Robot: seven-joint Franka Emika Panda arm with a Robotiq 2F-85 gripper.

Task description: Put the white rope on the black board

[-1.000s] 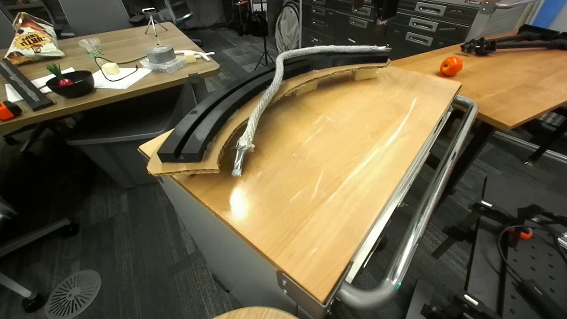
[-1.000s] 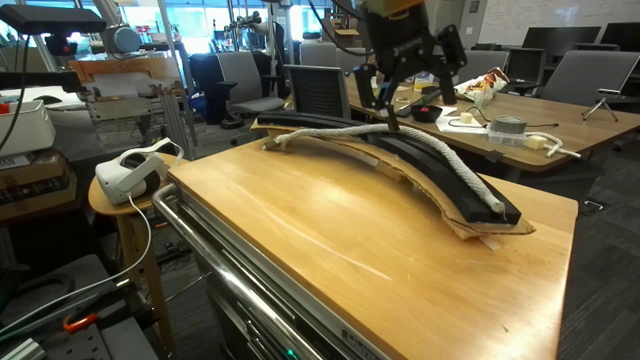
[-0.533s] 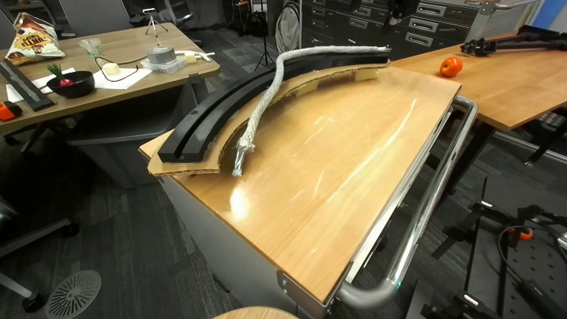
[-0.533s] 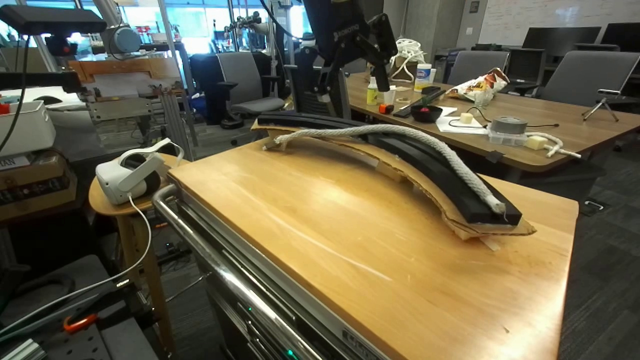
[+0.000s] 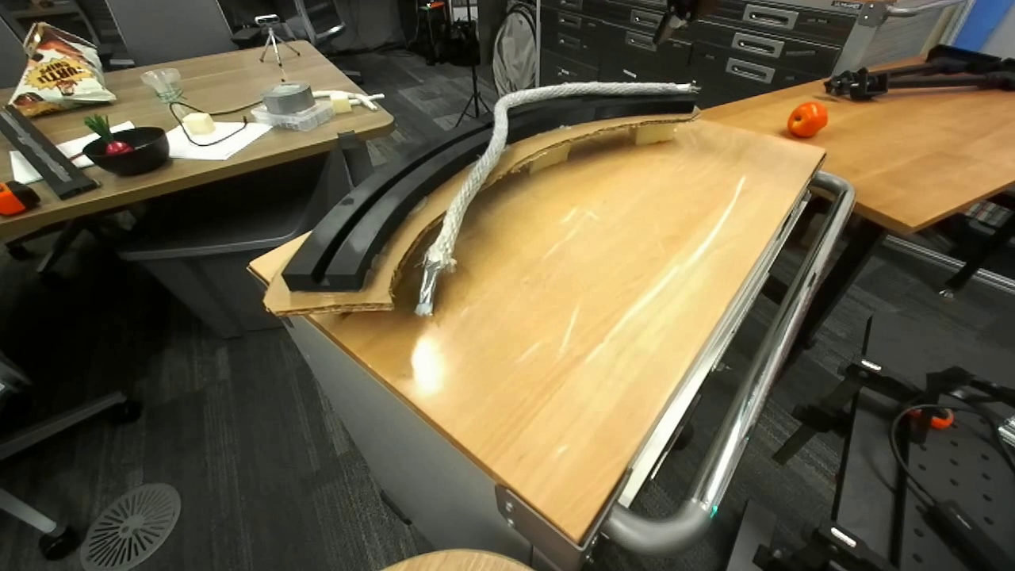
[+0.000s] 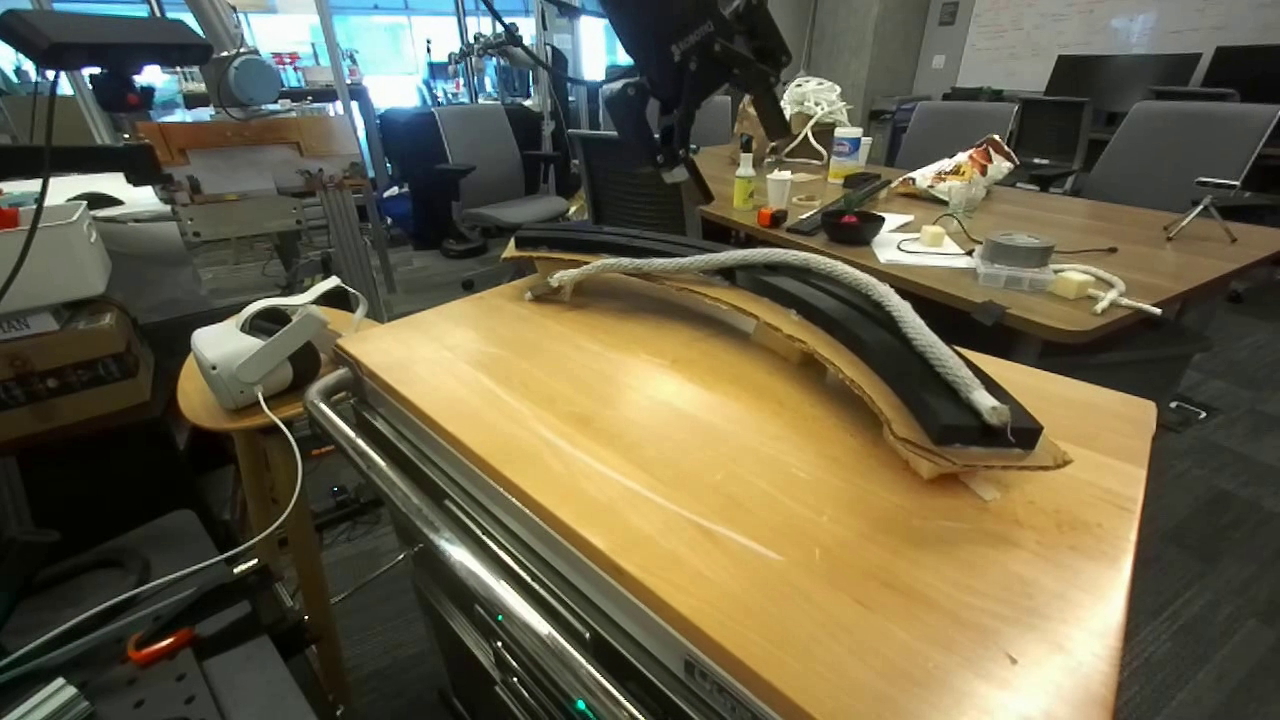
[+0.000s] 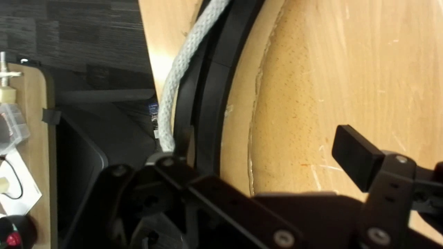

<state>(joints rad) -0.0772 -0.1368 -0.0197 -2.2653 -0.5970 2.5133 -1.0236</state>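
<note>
- White rope [image 5: 496, 141] is crossing the board [image 5: 436, 170], one end jutting past its inner curve.
- Gripper [image 7: 268, 145] is hanging higher than the board, jaws standing wide apart.

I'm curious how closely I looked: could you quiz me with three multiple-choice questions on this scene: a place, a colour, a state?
1. Relative to the curved board, where is the white rope?
A) Clear of it
B) Partly on it, one end past its edge
C) Underneath it

2. What colour is the bowl?
A) Black
B) White
C) Yellow

3. How is the hand?
A) Closed on the rope
B) Closed and empty
C) Open and empty

1: B: in both exterior views one end rests on the board, the other past it.
2: A: its outside is black in both exterior views.
3: C: in the wrist view its fingers stand wide apart, gripping nothing.
</note>
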